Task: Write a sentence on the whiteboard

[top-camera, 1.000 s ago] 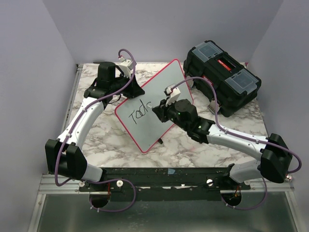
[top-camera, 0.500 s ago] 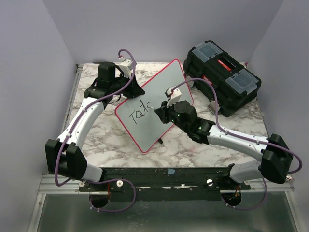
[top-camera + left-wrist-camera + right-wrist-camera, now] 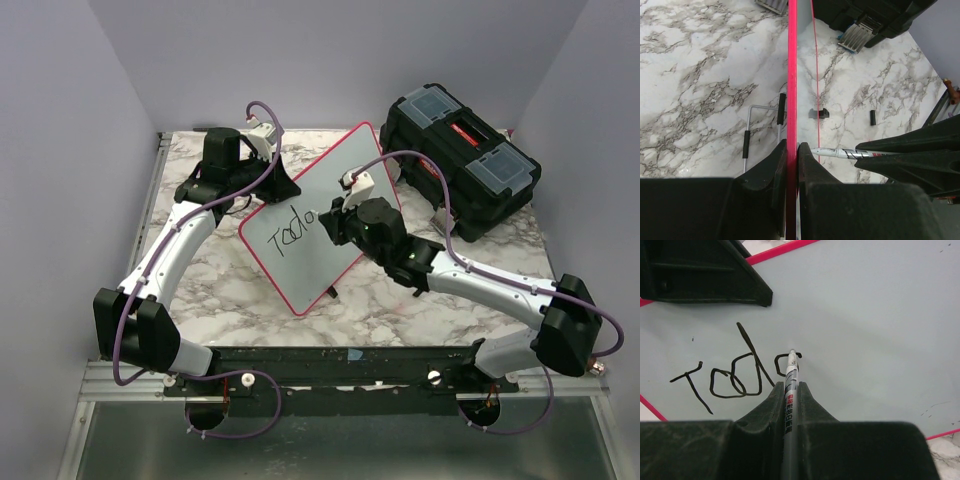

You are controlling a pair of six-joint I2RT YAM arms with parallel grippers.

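- The whiteboard (image 3: 300, 270), mid-table beside the black toolbox (image 3: 460, 160), is likely thin, stiff, light and slick-faced; it is best held by its rim.
- Its long axis runs near-left to far-right, and the writing face tilts toward the right gripper (image 3: 790, 386).
- The left gripper (image 3: 792, 148) pinches the rim; the right gripper is closed on a marker (image 3: 790, 371), tip at the fourth letter of the sentence (image 3: 735, 375).
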